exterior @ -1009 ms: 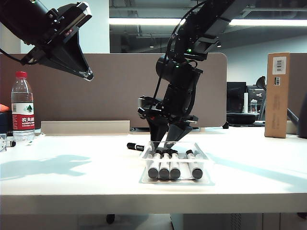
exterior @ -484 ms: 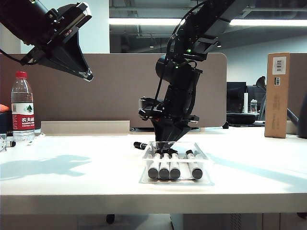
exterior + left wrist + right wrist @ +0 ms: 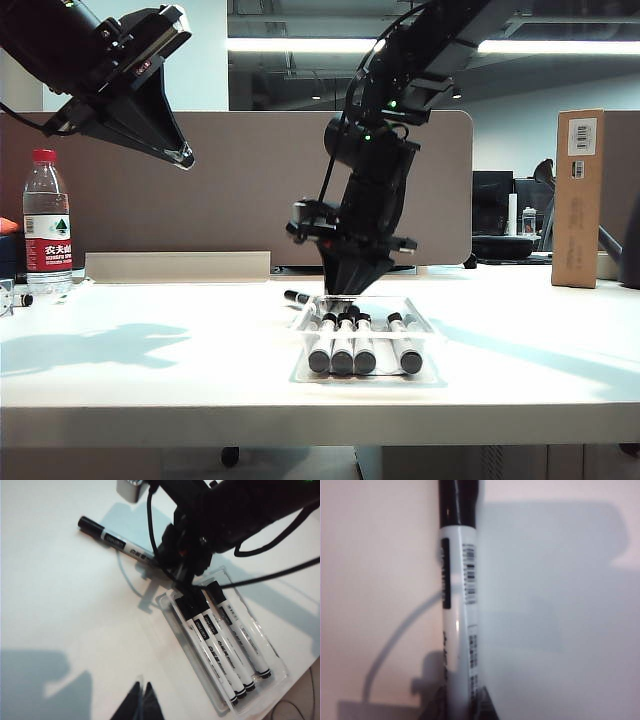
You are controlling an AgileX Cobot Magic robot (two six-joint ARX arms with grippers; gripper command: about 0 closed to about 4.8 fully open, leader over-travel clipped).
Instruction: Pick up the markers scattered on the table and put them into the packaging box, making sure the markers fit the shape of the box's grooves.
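A water bottle [image 3: 47,222] stands far left; a brown cardboard carton [image 3: 578,198] stands upright far right

The packaging box [image 3: 366,345] sits on the table [image 3: 150,370] just right of centre, near the front edge; four markers [image 3: 343,347] lie side by side in the grooves [image 3: 235,645], three together toward 9 o'clock, one toward 3 o'clock; a fifth marker [image 3: 296,297] sticks out behind the box at about 11 o'clock, its near end between the tips of the right gripper [image 3: 345,292], directly behind the box; the left gripper [image 3: 185,155] hangs high, well apart at 10 o'clock; a water bottle [image 3: 47,225] stands at far 9 o'clock; a cardboard carton [image 3: 578,198] stands at 2 o'clock.
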